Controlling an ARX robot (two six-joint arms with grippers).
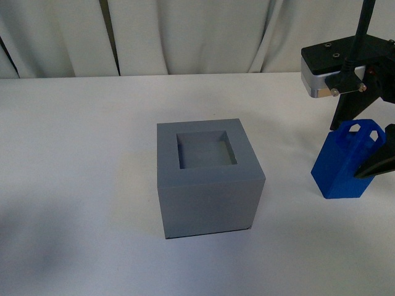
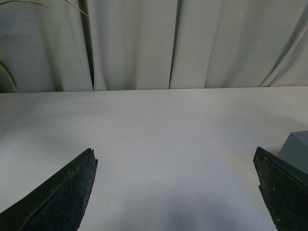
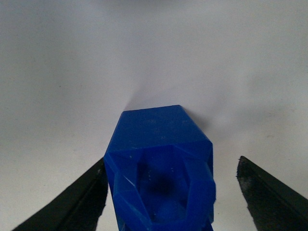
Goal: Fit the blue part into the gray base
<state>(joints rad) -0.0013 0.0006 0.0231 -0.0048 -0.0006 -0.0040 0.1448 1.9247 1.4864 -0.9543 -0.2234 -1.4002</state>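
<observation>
Fingers point(image 3: 72, 202) on the right gripper point(image 3: 171, 163) were spread wide with the blue part point(image 1: 341, 163) sitting between them. In the right wrist view one finger looked just about against the block's side, while the other had a clear gap of table showing. So not clamped on it yet, more like straddling it, ready to close.

The blue part itself was out on the right side of the table point(image 1: 74, 154), well apart from the gray base point(image 1: 207, 185), loop handles up. From the front view it looked like it was resting on the table, maybe leaning a touch, but I couldn't say for sure.

The gray base sat about mid-table with its square recess point(image 1: 207, 151) facing up and nothing in it.

The left gripper point(image 2: 174, 153) was also wide open with nothing between its fingers, pointed across bare table toward the curtain point(image 1: 185, 37). Just a corner of the gray base point(image 2: 296, 149) poked in at the edge of its view.

Progress-wise I'd call this very early. Nothing was inserted, nothing lifted, and the grasp wasn't even made. Left to do, by my read: close on the block, lift it, carry it over the recess, line up the square and lower it in.
</observation>
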